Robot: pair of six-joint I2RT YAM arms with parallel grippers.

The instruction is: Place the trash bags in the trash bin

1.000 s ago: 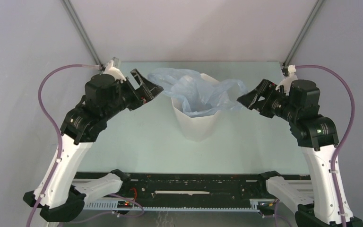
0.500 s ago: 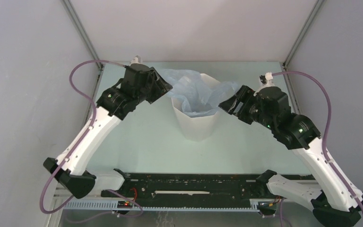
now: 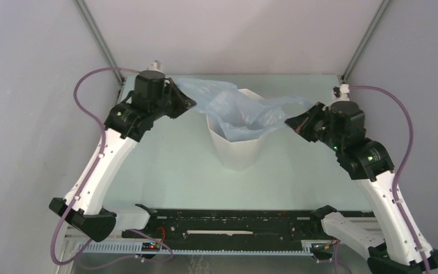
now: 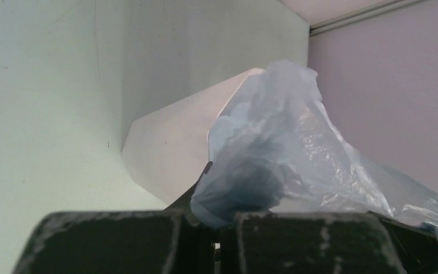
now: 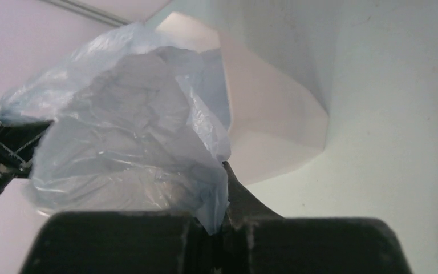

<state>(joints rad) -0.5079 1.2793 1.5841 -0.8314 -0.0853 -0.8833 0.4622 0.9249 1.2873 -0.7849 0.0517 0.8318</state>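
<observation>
The white trash bin [image 3: 239,151] stands upright on the pale green table [image 3: 165,165], near its middle.

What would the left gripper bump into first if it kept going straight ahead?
Probably the blue trash bag it pinches, bunched right before the left gripper. Behind that stands the white trash bin, though depth is unclear.

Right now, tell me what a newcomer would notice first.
A pale blue trash bag hangs stretched across the middle, pinched at one end by the left gripper and at the other by the right gripper. Its centre sags into the tall white trash bin standing beneath.
</observation>
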